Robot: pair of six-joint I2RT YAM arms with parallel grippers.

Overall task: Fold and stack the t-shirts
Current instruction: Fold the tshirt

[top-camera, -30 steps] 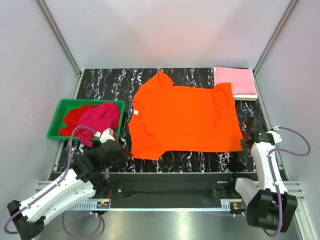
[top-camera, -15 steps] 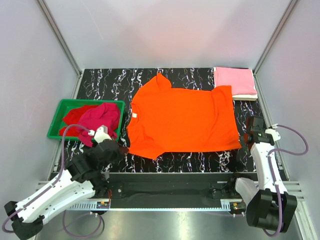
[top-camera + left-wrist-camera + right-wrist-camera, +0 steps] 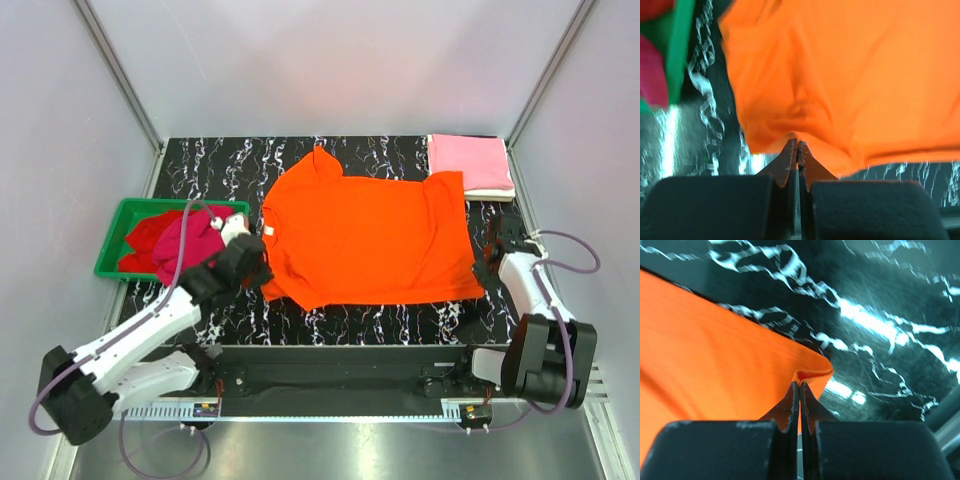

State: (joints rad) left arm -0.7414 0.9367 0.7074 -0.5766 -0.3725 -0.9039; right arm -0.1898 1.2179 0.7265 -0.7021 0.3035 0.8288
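Counter: black with white veining, walled in by pale panels.
Orange t-shirt: spread flat at the counter's centre, collar toward 9 o'clock, hem toward 3 o'clock, one sleeve at 12 o'clock and the other near 7 o'clock.
Left end effector: at the shirt's 8 o'clock edge, jaws pressed together on a small raised fold of orange cloth by the near sleeve; fingertips meeting just under that fold in the left wrist view.
Right end effector: at the shirt's 4 o'clock corner, jaws clamped on the hem corner; cloth curled over the fingertips in the right wrist view.
Pink t-shirt: folded, at the counter's 1 o'clock corner, just touching the orange shirt's far hem corner.
Cream-white t-shirt: folded under the pink one, only its near edge showing.
Green bin: at 9 o'clock, beside the left arm.
Crimson-magenta t-shirt: bunched in the bin, spilling over its 6 o'clock side.
Red t-shirt: crumpled in the bin, partly beneath the crimson-magenta one.
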